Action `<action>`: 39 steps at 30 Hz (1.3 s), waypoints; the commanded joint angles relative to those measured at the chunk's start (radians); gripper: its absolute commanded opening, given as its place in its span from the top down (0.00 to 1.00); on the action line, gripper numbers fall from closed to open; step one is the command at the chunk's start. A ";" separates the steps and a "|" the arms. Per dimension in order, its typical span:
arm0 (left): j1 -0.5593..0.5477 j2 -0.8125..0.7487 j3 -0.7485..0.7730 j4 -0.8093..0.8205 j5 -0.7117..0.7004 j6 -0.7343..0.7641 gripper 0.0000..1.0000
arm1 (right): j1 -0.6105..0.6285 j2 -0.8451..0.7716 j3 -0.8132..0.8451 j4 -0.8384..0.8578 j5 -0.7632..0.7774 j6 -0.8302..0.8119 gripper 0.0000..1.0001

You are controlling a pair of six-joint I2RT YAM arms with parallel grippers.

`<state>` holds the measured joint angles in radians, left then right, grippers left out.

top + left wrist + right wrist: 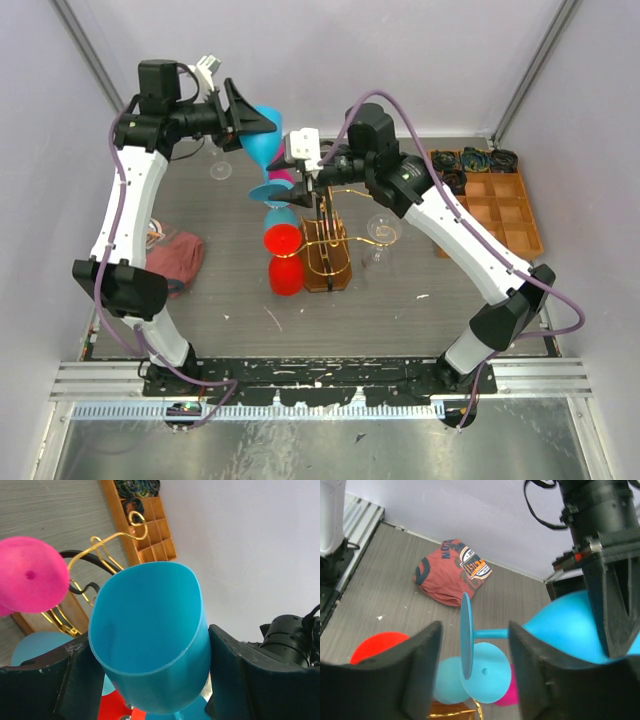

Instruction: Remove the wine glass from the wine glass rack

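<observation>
Left tool (149,645): pads pressed on both sides of the bowl of the blue wine glass (150,620), jaws wide because the bowl is wide. Reads as a grip.

Right tool (475,630): jaws partly apart, nothing held. The glass's foot (466,635) sits edge-on in the gap with daylight on both sides.

Glass location: in the air, lying on its side, at 11 o'clock of the wine glass rack (325,250) in the top view. No gold wire around stem or foot in the right wrist view, so I judge it off the rack arms.

Risks:
- The bowl is smooth and tapered and gripped at one end only. With the right tool holding nothing, the glass may pivot or slide out of the left pads.
- The foot is between the right jaws, so a sideways pull by the left arm could catch it on a finger and twist the glass loose.
- The pink glass (30,575) and a rack scroll sit just beside the bowl at 9–10 o'clock in the left wrist view. A swing that way could knock the pink glass or rock the rack.
- The pink glass and the other blue glass are nearest, so a drop could land on them or on the desk (230,300).
</observation>
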<state>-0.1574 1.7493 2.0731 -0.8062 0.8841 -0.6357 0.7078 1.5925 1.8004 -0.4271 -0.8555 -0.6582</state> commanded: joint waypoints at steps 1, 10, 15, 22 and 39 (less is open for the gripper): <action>0.078 -0.035 -0.032 -0.007 0.044 0.055 0.35 | 0.004 -0.059 -0.034 0.122 0.103 0.090 0.24; 0.316 -0.075 -0.057 -0.102 -0.052 0.176 0.36 | 0.003 -0.187 -0.141 0.148 0.273 0.068 0.00; 0.334 -0.077 -0.039 -0.158 -0.318 0.270 0.35 | 0.001 -0.248 -0.187 0.150 0.342 0.059 0.00; 0.297 -0.223 -0.421 0.234 -0.717 0.258 0.36 | -0.124 -0.107 0.121 -0.110 0.649 0.540 0.00; 0.102 -0.065 -0.793 1.105 -1.465 0.556 0.30 | -0.269 -0.002 0.070 -0.072 0.644 0.753 0.00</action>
<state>-0.0010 1.6024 1.2808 -0.0013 -0.3534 -0.2234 0.4496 1.5909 1.8545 -0.5617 -0.2214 0.0753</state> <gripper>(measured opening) 0.744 0.998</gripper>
